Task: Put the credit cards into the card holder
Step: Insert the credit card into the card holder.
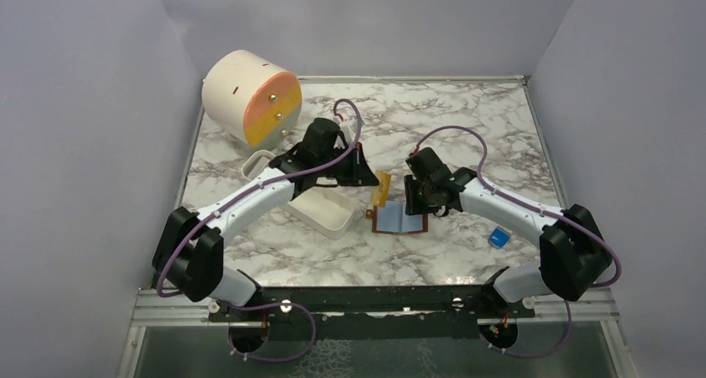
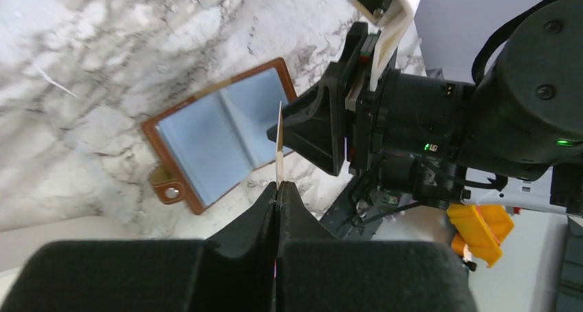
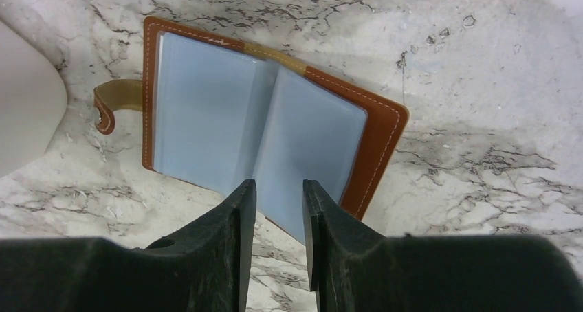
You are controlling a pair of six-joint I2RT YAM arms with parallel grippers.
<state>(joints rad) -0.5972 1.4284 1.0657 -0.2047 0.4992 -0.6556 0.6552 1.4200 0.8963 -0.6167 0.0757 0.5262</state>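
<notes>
The card holder (image 1: pixel 400 220) lies open on the marble table, brown with pale blue inner pockets and its snap tab to the left. My left gripper (image 1: pixel 369 178) is shut on the orange-yellow credit card (image 1: pixel 382 188) and holds it on edge just above the holder's left side. In the left wrist view the card (image 2: pixel 279 143) shows edge-on, sticking out past the gripper (image 2: pixel 278 188) over the holder (image 2: pixel 220 133). My right gripper (image 3: pixel 278 188) is open with a narrow gap, at the near edge of the holder's right page (image 3: pixel 309 140). No dark cards are in view.
A white oblong tray (image 1: pixel 323 211) stands just left of the holder. A small blue block (image 1: pixel 499 238) lies at the right. A white and orange drum (image 1: pixel 252 97) sits at the back left, with the far end of the tray in front of it.
</notes>
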